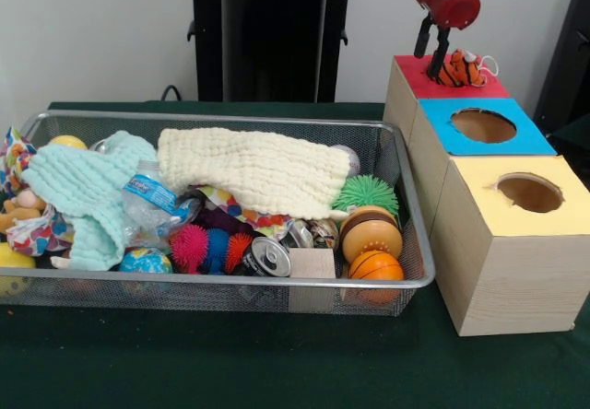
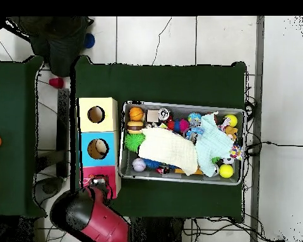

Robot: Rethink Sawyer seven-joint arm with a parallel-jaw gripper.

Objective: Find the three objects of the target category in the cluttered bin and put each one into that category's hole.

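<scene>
An orange, black-striped plush toy lies on top of the red box, the farthest of three boxes. My gripper hangs just left of the toy, its fingers slightly apart with nothing between them; one fingertip touches the toy's side. The toy hides the red box's hole. The wire bin is full of clutter: a cream cloth, a mint cloth, a green spiky ball, a burger toy and a small basketball. In the overhead view the arm covers part of the red box.
The blue box and the yellow box stand in a row right of the bin, each with a round hole on top. A can, wooden block, plastic bottle and spiky pink-and-blue toy also lie in the bin.
</scene>
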